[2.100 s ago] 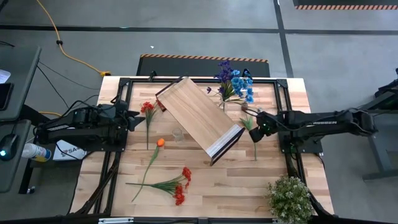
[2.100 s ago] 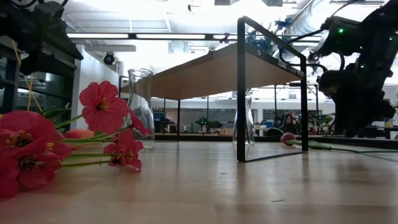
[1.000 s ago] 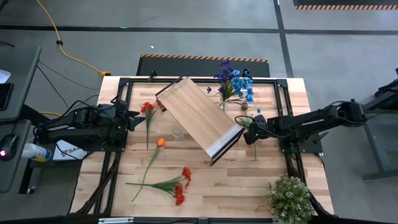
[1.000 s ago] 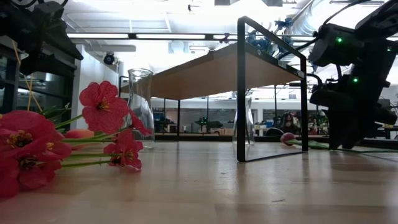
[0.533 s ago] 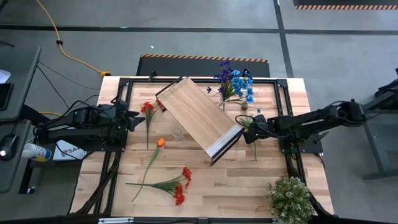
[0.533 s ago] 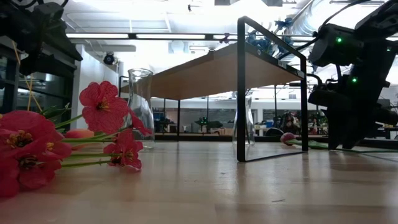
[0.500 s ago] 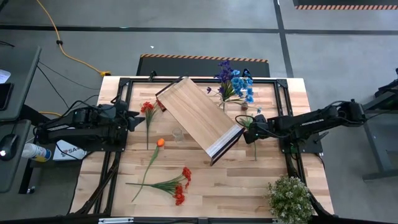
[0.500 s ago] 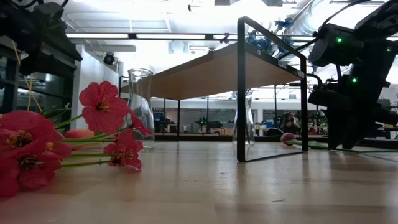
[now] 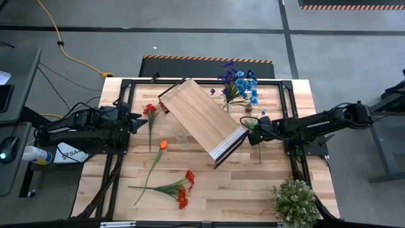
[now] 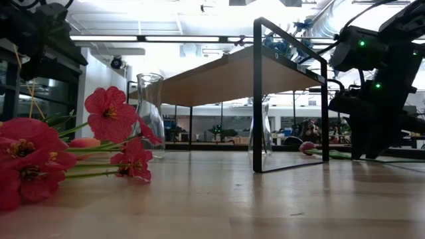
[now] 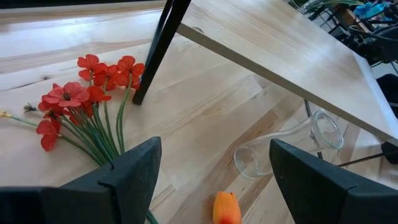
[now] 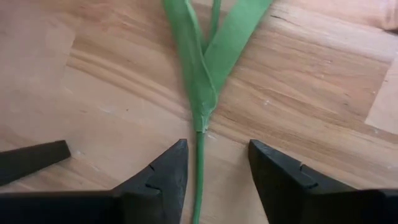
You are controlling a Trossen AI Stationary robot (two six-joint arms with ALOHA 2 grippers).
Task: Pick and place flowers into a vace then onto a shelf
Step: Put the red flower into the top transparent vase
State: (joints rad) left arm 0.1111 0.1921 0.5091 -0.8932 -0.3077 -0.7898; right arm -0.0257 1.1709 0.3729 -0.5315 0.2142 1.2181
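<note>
Light: bright, even, from ceiling strips (image 10: pixel 166 38) overhead
Shadows: soft, faint on the counter (image 9: pixel 221 190)
Blur: nearest red flowers (image 10: pixel 26 159) out of focus
Backlight: shelf (image 10: pixel 232 76) underside dark against the glare

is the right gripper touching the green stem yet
Apart. The right wrist view shows the right gripper open, the green stem running between its fingers with bare wood showing on both sides.

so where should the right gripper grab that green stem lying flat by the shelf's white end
Grip the bare thin stem just below where the long leaves join it, coming straight down from above. The stem lies flat on the table and runs between the right gripper's open fingers, so closing across it there pinches one narrow stalk rather than floppy leaf blades.
</note>
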